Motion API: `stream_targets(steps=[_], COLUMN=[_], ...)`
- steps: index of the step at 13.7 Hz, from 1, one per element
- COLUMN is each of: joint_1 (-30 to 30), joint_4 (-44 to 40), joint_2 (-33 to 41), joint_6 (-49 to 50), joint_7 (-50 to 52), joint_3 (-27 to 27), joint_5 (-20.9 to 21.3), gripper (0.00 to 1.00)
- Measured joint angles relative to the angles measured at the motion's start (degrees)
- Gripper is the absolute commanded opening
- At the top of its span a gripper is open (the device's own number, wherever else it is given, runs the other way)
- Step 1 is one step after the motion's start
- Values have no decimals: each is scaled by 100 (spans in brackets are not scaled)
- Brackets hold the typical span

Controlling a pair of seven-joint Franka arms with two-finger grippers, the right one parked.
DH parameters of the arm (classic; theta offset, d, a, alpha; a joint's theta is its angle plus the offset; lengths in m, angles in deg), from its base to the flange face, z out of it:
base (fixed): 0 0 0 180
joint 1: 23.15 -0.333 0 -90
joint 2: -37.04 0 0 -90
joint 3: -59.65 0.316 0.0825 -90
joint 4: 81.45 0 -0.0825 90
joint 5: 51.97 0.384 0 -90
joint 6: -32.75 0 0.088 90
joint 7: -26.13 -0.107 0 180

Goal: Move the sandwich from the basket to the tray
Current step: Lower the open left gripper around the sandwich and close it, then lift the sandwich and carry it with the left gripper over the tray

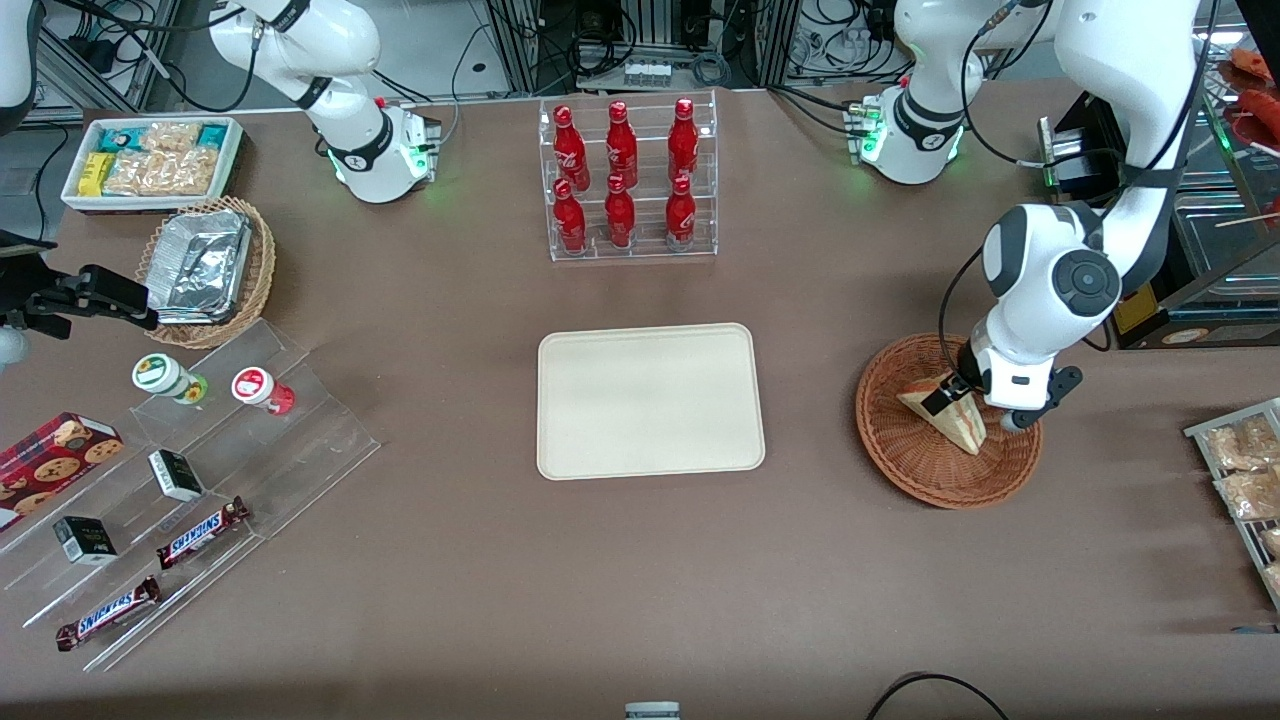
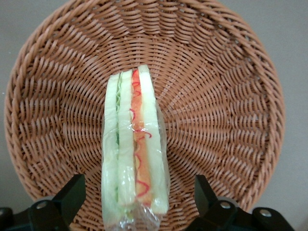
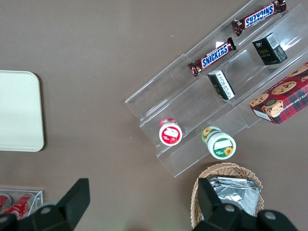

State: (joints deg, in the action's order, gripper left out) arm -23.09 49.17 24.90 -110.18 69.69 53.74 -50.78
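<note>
wicker basket (image 1: 935, 470) sits toward the working arm's end of the table, well apart from the tray (image 1: 650, 400), which has nothing on it. sandwich (image 2: 134, 154) lies in the basket on edge, cut face with red and green filling up toward the wrist camera, wrapped in clear film. gripper (image 2: 137, 197) is still above the basket, coming down over the sandwich, fingers (image 2: 72, 192) apart, one on each side of the wedge with a gap to the bread on both sides. not clamped yet.

judgement: step in hand is the descent to the sandwich; transfer not begun.

risks from here:
- soft bread: a hard close would crush the wedge and squeeze filling out.
- film is slick and loose at the end nearest the gripper; the pads may catch film only, and the sandwich could slip out on the lift.
- wedge tapers, so the grip may be uneven and the sandwich may pivot or tip between the fingers.
- finger depth against the weave is hard to read from the front view; possibly the tips will come near the basket floor. if they snag the wicker, the light basket may lift or drag.
- a drop on the way to the tray lands it on the bare table.
</note>
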Motion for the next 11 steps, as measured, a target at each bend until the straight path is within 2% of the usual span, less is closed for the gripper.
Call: stream_targets(steps=[1,2,3,4,11], joint_1=[-7,-18,-28,-35,-36], joint_4=[12,16,18,18,-52], joint_2=[-59,-103,-124,-126,83], joint_6=[-60,-107,-128,-129,287], joint_7=[1,2,15,47,174], joint_3=[6,9,10,10,9], joint_5=[0,0,0,0,0], gripper=[88,51,19,0,0])
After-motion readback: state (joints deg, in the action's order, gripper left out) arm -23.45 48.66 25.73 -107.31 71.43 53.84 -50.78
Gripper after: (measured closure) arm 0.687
